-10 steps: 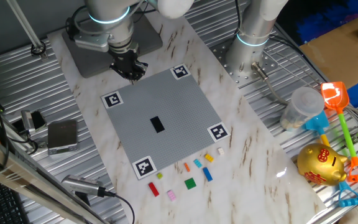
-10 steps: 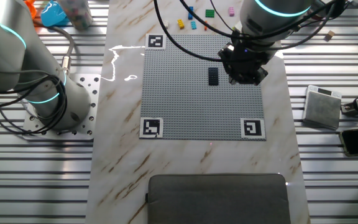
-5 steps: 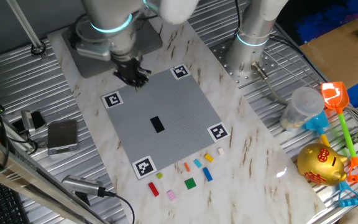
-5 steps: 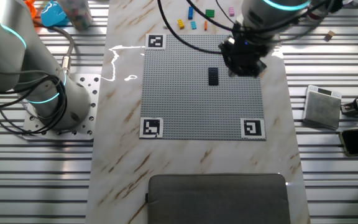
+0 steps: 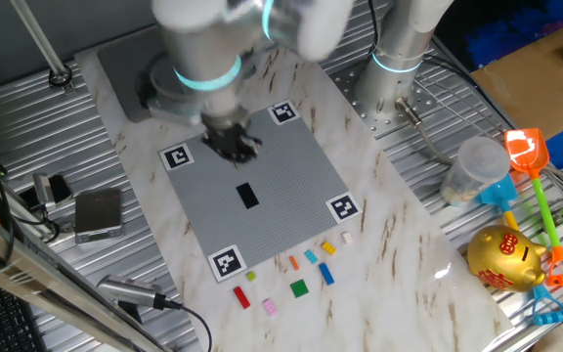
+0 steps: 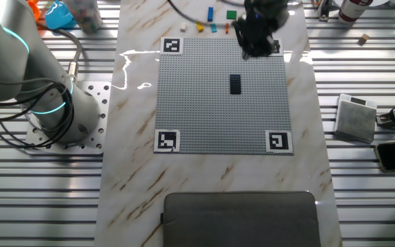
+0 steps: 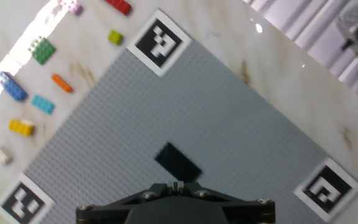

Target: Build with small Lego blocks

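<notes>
Grey studded plate (image 5: 257, 186) lying on marble table (image 5: 399, 244). Black brick (image 5: 247, 195) sitting near plate centre. Gripper (image 5: 231, 145) hovering above plate, just beyond black brick; jaws closed, holding nothing. Loose coloured bricks (image 5: 299, 273) lying on table beside plate's near edge.

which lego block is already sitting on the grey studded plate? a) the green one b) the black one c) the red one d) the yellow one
b: the black block lies near the middle of the grey studded plate, while the green block, red block and yellow block all lie on the marble table off the plate's edge.
</notes>
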